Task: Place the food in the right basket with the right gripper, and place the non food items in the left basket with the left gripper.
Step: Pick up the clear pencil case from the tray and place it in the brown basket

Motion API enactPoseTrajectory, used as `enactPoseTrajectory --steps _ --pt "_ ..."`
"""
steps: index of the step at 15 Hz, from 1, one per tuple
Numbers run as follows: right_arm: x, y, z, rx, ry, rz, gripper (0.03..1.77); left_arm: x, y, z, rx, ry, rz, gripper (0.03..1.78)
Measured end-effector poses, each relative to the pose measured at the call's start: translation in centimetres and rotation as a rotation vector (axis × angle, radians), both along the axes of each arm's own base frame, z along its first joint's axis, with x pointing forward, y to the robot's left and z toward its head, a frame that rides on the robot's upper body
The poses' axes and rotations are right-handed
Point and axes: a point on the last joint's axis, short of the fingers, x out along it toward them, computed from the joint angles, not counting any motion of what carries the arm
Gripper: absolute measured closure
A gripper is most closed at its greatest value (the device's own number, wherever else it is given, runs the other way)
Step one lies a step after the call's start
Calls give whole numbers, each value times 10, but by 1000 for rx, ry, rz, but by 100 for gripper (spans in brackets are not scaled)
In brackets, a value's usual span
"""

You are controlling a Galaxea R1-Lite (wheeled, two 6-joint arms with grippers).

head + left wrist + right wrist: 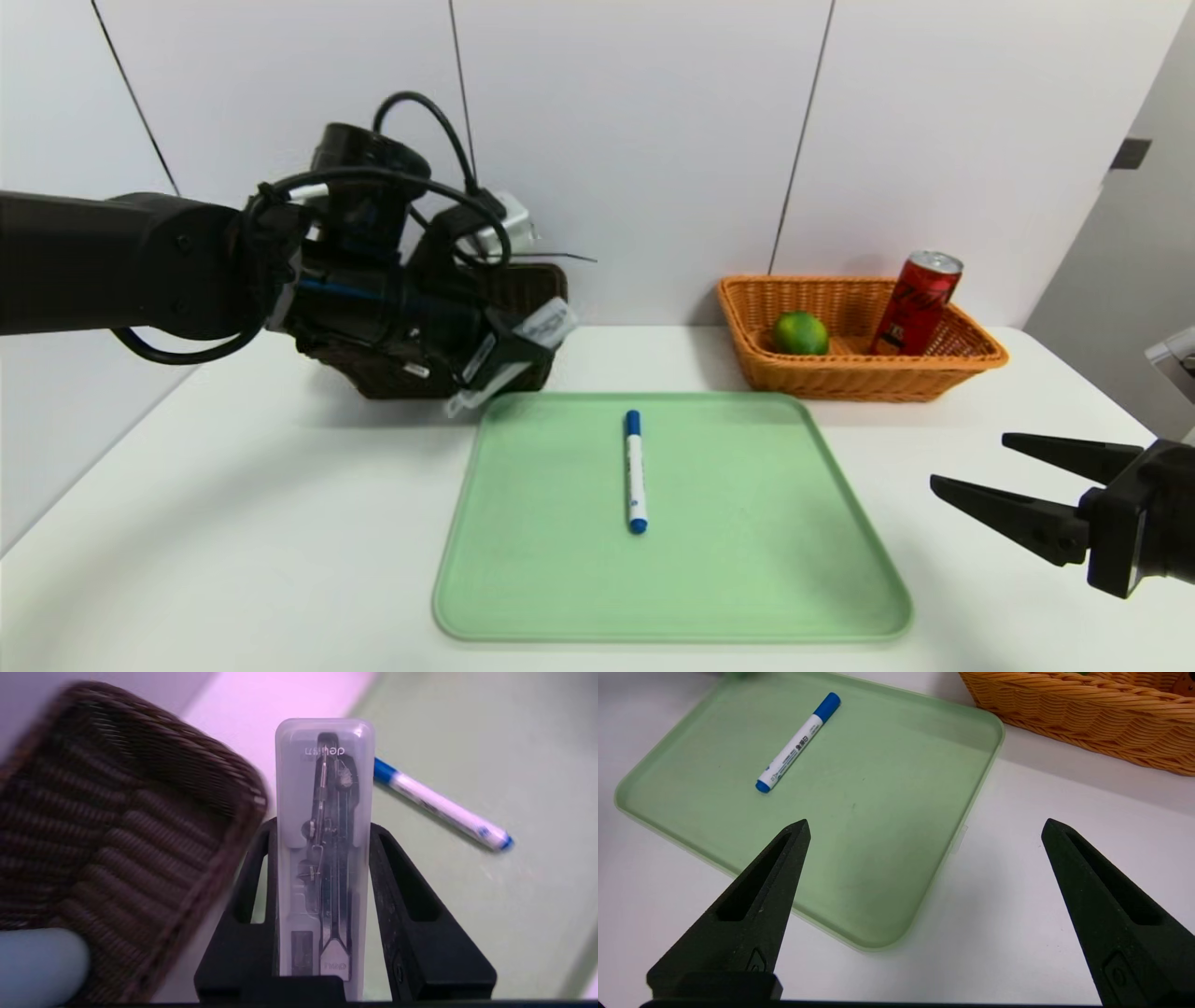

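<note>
My left gripper is shut on the flat grey case, a translucent box with a drawing compass inside. It hovers at the front right corner of the dark brown left basket. A blue-grey cup lies in that basket. The white marker with a blue cap lies on the green tray. The lime and the red soda can sit in the orange right basket. My right gripper is open and holds nothing, low at the tray's right.
The tray takes up the middle of the white table. Both baskets stand at the back against the white wall. The table's right edge runs close behind my right arm.
</note>
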Motion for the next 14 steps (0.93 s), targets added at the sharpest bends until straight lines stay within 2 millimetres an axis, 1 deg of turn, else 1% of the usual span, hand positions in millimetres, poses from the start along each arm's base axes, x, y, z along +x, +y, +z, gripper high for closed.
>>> enactPoseTrajectory --steps 3,5,6,8,12,14 --pt "0 0 -3 -4 8 1 9 23 24 26 -105 -140 102 121" --pt "-1 0 -5 -9 16 3 9 40 39 36 -158 -192 170 121" --pt "-2 0 -6 -19 15 7 9 48 47 34 -162 -192 203 121" --pt "-3 0 -9 -30 18 14 9 61 57 23 -155 -168 240 121" --pt "-4 0 -11 -44 18 24 9 84 64 -3 -132 -125 273 121" --pt "-4 0 -12 -48 16 26 9 98 66 -6 -134 -166 276 121"
